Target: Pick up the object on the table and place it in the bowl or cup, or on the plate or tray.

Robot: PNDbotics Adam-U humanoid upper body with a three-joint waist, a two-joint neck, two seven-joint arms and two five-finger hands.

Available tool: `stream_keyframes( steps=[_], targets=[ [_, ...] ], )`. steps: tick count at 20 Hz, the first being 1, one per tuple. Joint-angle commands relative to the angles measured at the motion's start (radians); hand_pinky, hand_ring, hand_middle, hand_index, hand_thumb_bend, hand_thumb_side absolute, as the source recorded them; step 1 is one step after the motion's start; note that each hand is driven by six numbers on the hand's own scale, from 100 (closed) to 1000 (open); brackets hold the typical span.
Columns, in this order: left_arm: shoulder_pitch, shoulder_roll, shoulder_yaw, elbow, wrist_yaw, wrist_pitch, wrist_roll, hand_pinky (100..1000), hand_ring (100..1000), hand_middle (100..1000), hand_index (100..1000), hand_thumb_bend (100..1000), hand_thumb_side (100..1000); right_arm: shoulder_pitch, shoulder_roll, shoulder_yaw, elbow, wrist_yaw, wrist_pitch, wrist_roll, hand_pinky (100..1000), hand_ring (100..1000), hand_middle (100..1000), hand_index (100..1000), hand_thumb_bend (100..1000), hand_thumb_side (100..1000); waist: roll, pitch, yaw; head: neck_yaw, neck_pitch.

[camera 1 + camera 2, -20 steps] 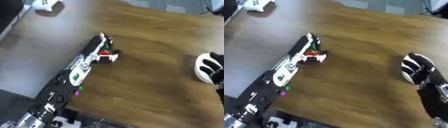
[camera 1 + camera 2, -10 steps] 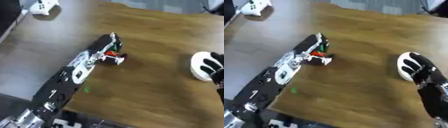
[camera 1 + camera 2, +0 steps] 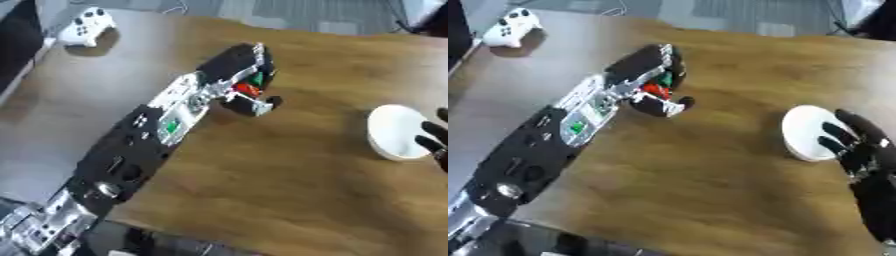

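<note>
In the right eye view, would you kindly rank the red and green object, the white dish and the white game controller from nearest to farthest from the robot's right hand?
From the right hand, low at the right edge:
1. White dish, right side, partly under the hand's fingers.
2. Red and green object, centre-left, within the left hand.
3. White game controller, far left corner.

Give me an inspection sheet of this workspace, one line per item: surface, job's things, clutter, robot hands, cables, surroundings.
Surface: brown wooden table, grey strip along its left side.
Job's things: small red and green object inside the left hand's curled fingers; white bowl at the right.
Clutter: white game controller at the far left corner.
Robot hands: left robot hand shut on the object at mid table; right robot hand open, fingers lying over the bowl's right edge.
Cables: a thin cable beyond the far edge.
Surroundings: grey floor beyond the table; dark shapes at the upper corners, unclear.
</note>
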Motion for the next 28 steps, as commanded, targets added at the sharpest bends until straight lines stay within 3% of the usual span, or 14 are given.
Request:
stream_keyframes(
  steps=[1, 14, 28],
  targets=[
    [-0.038, 0.015, -0.009, -0.027, -0.004, -0.003, -0.023, 100, 100, 100, 203, 302, 100, 0.002, -0.021, -0.009, -0.005, 0.007, -0.005, -0.005, 936, 945, 972, 971, 100, 912, 0.004, -0.02, -0.005, 0.013, -0.012],
    [-0.117, -0.013, -0.05, -0.014, -0.022, -0.042, -0.076, 100, 100, 100, 206, 295, 100, -0.007, -0.029, -0.009, -0.004, 0.017, -0.005, -0.005, 937, 946, 972, 972, 100, 914, 0.033, -0.009, -0.053, 0.028, -0.02],
    [-0.146, -0.031, -0.064, 0.045, -0.052, -0.076, -0.07, 100, 100, 100, 206, 288, 100, -0.028, -0.023, 0.0, -0.016, 0.019, 0.003, 0.011, 942, 949, 975, 975, 100, 918, 0.042, 0.032, -0.099, 0.049, -0.043]
  ],
)
